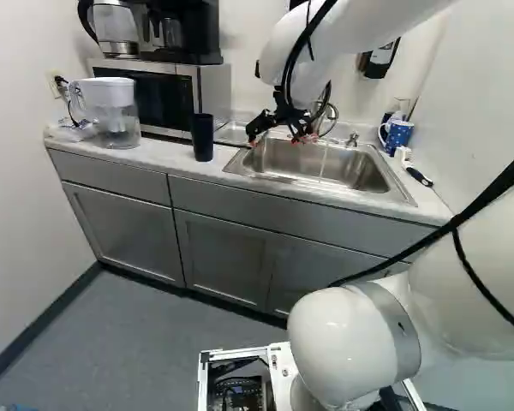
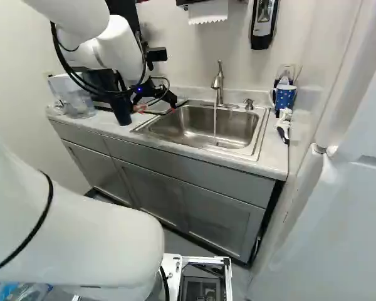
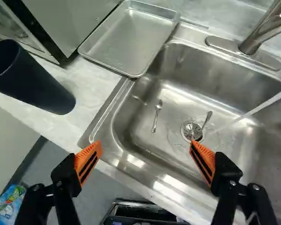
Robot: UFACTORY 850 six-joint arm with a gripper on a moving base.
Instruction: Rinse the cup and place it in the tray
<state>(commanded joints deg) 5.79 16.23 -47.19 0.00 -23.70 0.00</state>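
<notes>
While the gripper (image 1: 279,140) stands wide open above the sink (image 3: 215,70)'s near edge, the dark cup (image 1: 203,139) is upright on the counter (image 1: 176,163), mouth up, long axis vertical. The tray (image 3: 131,40) lies between microwave (image 1: 167,103) and sink; the faucet (image 2: 218,88), running, rises behind the basin, where a spoon (image 3: 157,116) lies.

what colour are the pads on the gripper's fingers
Orange, with dark slots; the pads show best in the wrist view.
</notes>
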